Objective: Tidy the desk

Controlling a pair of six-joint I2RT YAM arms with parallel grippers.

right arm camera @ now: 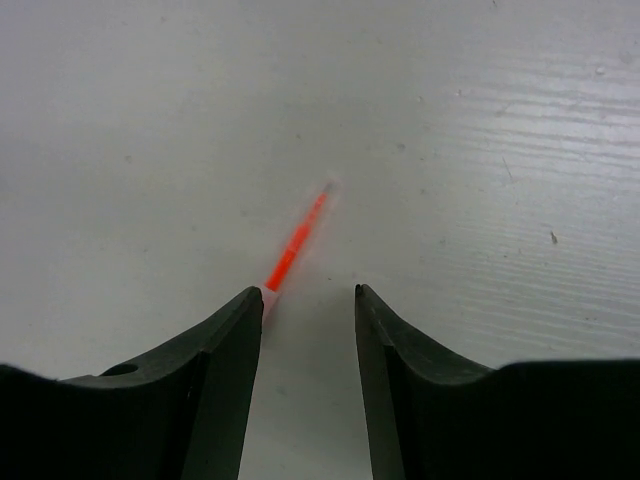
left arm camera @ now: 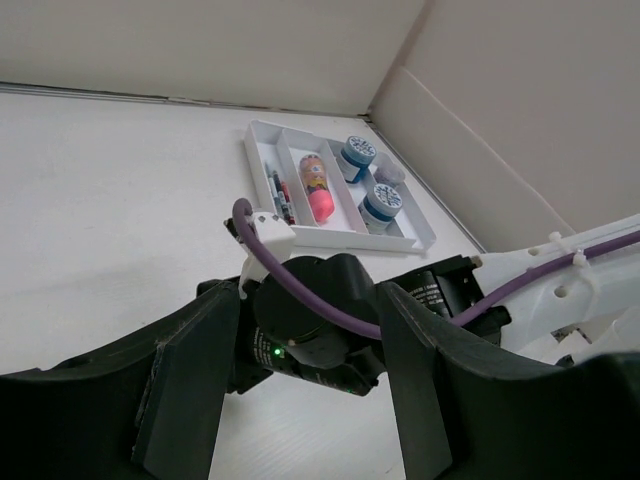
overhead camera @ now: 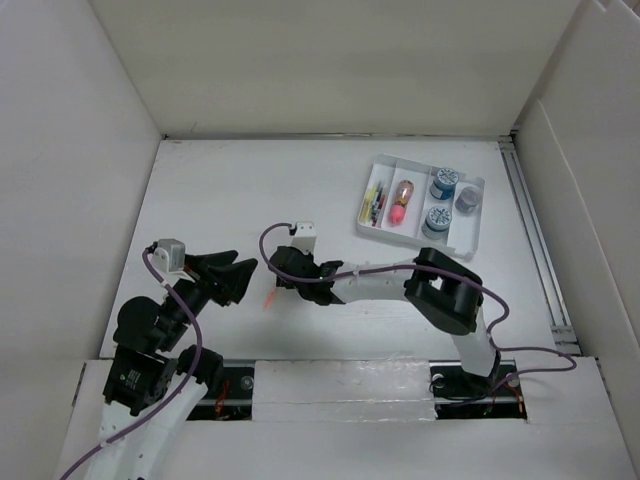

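Observation:
The desk is a wide white tabletop with tall white walls. A thin orange-red pen lies on it near the front middle; it also shows in the top view. My right gripper is open just above the desk, its left finger at the pen's near end; in the top view it reaches left across the desk. My left gripper is open and empty, facing the right gripper's wrist from the left.
A white compartmented tray stands at the back right, holding pens, a pink and yellow toy, two blue-capped jars and a grey cap. A metal rail runs along the desk's right side.

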